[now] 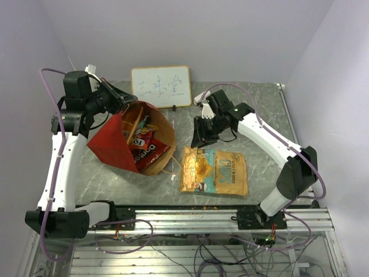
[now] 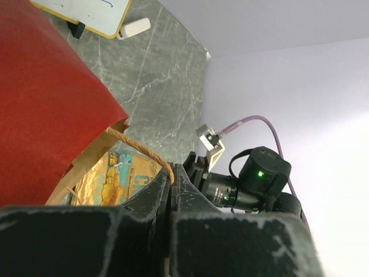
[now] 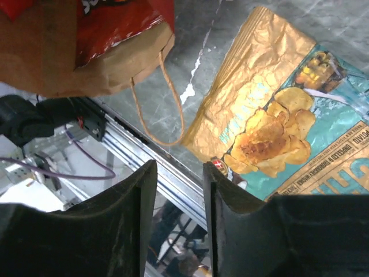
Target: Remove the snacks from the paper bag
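Our left hand (image 2: 170,176) clenches the paper bag's (image 1: 109,144) handle (image 2: 138,149); our right hand (image 3: 179,168) hangs released by the chip bag's (image 1: 222,173) edge.

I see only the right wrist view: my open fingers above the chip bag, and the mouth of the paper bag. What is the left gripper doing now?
Observer: The left gripper is shut on one loop handle of the paper bag.
Operator: Are there more packets inside, behind the red one at the mouth?
Observer: Yes. The top view shows several smaller packets lying deeper than the red packet; I cannot count them exactly.
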Tool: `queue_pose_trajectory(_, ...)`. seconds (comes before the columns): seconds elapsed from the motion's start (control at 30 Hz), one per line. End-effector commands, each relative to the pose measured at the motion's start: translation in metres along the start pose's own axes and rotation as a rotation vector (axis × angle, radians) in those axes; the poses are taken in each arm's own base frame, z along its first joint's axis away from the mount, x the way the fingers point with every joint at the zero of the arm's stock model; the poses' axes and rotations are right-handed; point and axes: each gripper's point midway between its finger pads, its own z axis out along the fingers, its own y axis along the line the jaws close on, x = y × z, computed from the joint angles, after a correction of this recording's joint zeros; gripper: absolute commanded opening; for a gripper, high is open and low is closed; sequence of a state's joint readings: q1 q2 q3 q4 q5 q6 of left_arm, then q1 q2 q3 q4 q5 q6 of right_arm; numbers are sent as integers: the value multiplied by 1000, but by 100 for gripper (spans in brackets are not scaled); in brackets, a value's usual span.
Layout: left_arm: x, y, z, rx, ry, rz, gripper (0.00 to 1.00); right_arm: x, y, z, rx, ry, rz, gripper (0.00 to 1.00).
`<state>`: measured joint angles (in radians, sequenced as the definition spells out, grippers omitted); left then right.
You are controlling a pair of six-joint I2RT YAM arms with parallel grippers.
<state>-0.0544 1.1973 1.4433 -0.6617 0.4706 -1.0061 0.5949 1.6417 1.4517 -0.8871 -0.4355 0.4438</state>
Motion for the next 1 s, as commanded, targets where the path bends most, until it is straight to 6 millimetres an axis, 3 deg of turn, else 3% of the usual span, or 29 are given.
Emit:
queue_pose_trajectory(0.0,5,-20,-11,83,-5,19,7,18,17,-17,-89,0,11,40)
queue_pose_trajectory(0.17,22,-19,-14,108,67,-11,7,26,82,-13,-335,-49,80,43)
queue_pose_trajectory(0.43,27,-22,-27,93,69,-75,7,31,126,47,-307,-150,271,42)
queue_pose_trajectory(0.67,32,-21,-25,53,143,-45,7,18,120,93,-261,-230,458,41)
queue_pose_trajectory(0.8,31,-24,-24,69,164,-35,7,13,114,107,-245,-272,514,41)
queue_pose_trajectory(0.97,27,-25,-25,68,184,-16,7,17,93,126,-185,-296,585,43)
